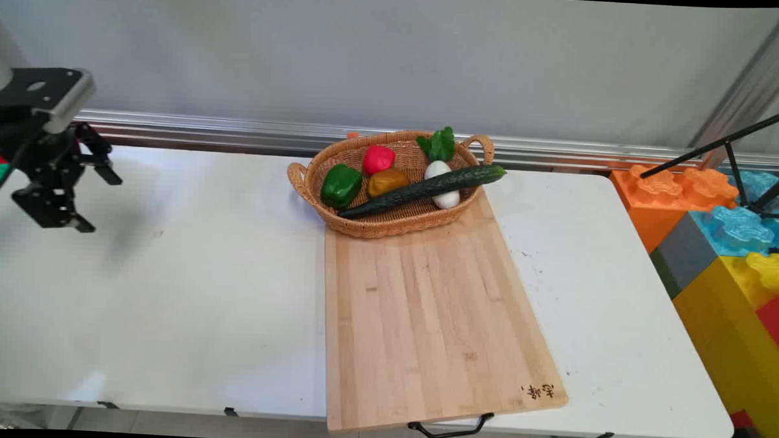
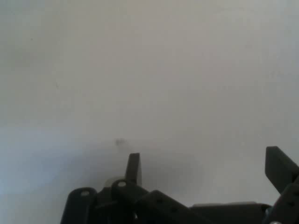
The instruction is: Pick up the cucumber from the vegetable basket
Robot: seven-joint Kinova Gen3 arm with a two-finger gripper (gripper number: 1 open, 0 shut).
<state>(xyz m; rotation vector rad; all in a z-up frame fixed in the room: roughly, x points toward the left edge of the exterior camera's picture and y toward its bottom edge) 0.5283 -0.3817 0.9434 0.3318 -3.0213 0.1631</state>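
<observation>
We hold our black two-finger gripper (image 1: 98,199) with fingers spread apart and empty above the white table (image 1: 166,302), well apart from the woven wicker basket (image 1: 389,227) of vegetables on the pale wooden cutting board (image 1: 431,324).

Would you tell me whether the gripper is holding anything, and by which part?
Nothing is held: the gripper hangs open over bare table, far from the basket.
</observation>
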